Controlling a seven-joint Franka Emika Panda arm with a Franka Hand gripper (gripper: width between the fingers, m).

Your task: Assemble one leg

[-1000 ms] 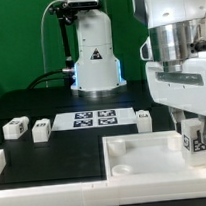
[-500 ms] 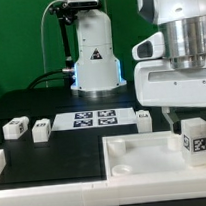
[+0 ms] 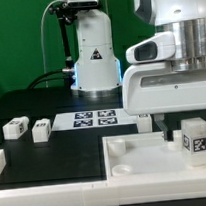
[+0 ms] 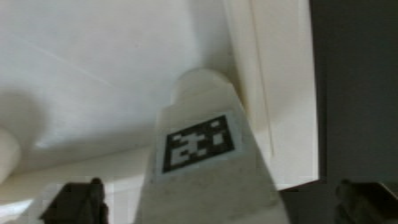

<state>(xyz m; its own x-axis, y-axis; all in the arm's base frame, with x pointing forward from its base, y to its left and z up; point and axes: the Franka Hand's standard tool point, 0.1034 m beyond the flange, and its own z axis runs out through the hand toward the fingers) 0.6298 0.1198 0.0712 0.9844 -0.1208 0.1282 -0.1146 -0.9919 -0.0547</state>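
Since the leg (image 3: 195,140) stands upright at a corner of the white tray (image 3: 136,165), on the exterior view's right, it looks seated in a corner hole. Above it, the end effector (image 4: 217,205) hangs wide apart and empty, its fingertips (image 4: 75,203) flanking the leg without touching. Beyond the tray, three spare legs (image 3: 15,127) lie near the marker board (image 3: 95,119) on the dark surface (image 3: 41,101).

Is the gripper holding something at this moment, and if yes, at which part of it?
Nothing is held. In the wrist view the gripper is open, its fingertips apart on both sides of the leg, not touching it. The leg stands in the white tray.
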